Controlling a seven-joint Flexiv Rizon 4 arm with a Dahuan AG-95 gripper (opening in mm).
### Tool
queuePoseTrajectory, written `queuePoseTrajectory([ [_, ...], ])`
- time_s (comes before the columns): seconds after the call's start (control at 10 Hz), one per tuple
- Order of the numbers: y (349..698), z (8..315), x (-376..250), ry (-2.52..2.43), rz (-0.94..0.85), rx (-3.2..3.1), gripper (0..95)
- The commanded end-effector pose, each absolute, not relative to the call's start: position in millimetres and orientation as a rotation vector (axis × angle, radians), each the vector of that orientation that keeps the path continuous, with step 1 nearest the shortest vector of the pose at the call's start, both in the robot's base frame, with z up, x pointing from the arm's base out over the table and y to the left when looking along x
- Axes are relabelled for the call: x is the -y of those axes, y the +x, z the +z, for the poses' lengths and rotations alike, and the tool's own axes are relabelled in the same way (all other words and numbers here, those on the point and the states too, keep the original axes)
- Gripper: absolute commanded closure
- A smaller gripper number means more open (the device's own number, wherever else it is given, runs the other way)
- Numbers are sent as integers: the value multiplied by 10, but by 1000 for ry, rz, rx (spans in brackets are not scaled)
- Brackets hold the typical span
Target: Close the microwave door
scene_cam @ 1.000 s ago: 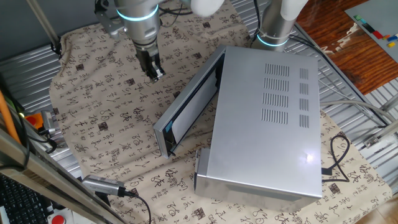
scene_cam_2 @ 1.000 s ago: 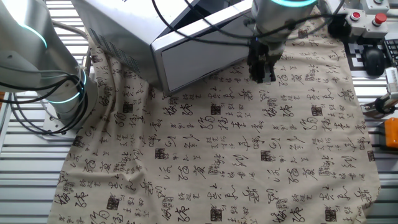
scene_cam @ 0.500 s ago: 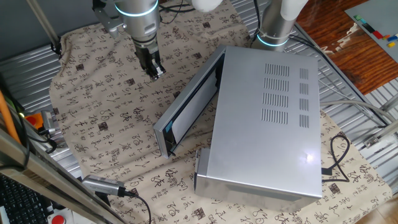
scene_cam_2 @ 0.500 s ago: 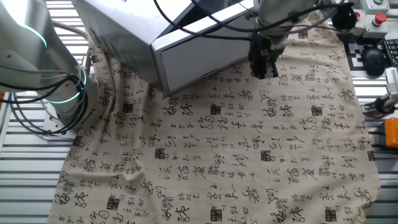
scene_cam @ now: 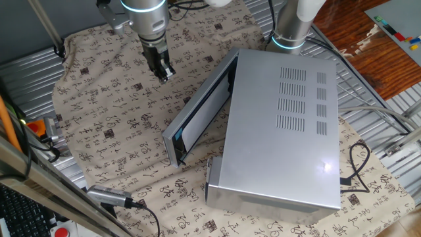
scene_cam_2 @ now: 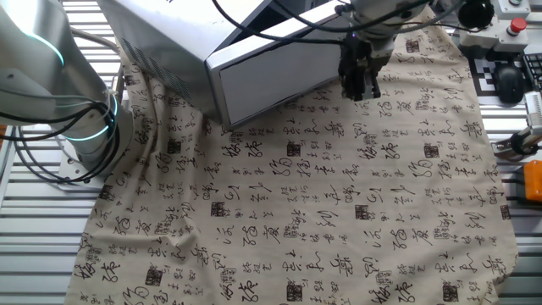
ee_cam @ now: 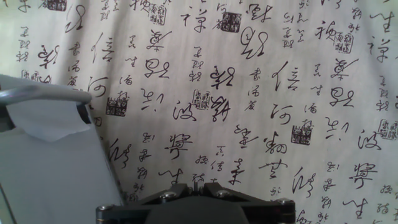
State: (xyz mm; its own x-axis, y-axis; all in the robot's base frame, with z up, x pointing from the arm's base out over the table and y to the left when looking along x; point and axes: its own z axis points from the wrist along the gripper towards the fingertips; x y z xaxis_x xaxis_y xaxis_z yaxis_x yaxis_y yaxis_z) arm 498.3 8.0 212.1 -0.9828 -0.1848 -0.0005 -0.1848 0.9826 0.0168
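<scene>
The microwave [scene_cam: 283,131] is a large silver box on the patterned cloth; its corner also shows in the other fixed view [scene_cam_2: 161,34]. The microwave door [scene_cam: 197,112] stands ajar at an angle, its free end swung out from the front. The door's silver face shows in the other fixed view [scene_cam_2: 271,80] and at the lower left of the hand view [ee_cam: 50,155]. My gripper [scene_cam: 164,74] hangs over the cloth, apart from the door's outer face near its free end, fingers together and holding nothing. It also shows in the other fixed view [scene_cam_2: 360,89] and the hand view [ee_cam: 196,184].
A second arm's base [scene_cam: 289,33] stands behind the microwave and shows at the left in the other fixed view [scene_cam_2: 85,119]. A black cord [scene_cam: 355,164] trails from the microwave's back. An orange item [scene_cam: 41,126] and a cable plug [scene_cam: 108,196] lie near the cloth's edge.
My gripper has moved a little up and away from the cloth, staying near the door's free end. The door and microwave have not moved.
</scene>
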Motion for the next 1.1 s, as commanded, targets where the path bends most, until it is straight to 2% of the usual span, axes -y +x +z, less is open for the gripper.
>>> queuePoseTrajectory([
  [0.1, 4979, 2118, -77, 322, -26, 3130, 950],
  [0.3, 4979, 2118, -77, 340, -25, 3127, 950],
  [0.8, 4979, 2118, -77, 843, -27, 3066, 950],
  [1.1, 4979, 2118, -77, 972, -41, 3022, 950],
])
